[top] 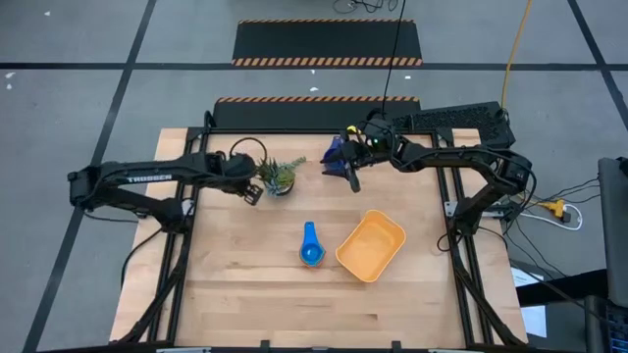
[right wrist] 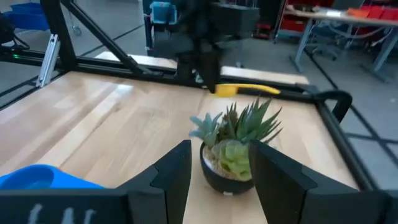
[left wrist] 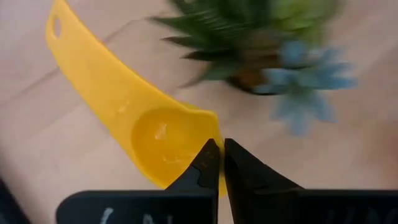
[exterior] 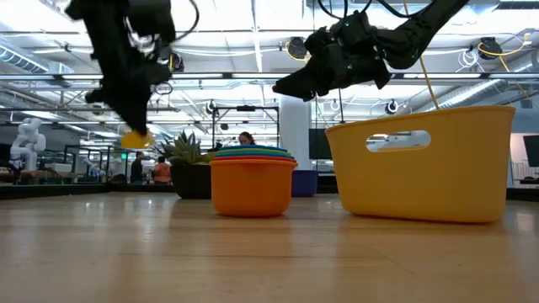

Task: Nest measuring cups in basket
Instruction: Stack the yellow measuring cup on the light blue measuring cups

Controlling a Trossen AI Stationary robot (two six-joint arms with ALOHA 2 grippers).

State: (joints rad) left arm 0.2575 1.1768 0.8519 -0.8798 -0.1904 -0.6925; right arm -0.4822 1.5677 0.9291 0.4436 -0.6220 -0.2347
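The left hand (left wrist: 221, 163) pinches the yellow cup (left wrist: 163, 142) by its rim, lifted near the counter's (top: 245, 294) far edge. It should clear the plant (top: 279, 177), then lower squarely onto the nested cups (top: 311, 251) beside the basket (top: 372, 245). The right hand (right wrist: 221, 163) hovers spread.

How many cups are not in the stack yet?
2. The yellow cup is held in the left gripper, near the plant. The dark blue cup sits on the table by the right gripper. Others may hide behind the stack.
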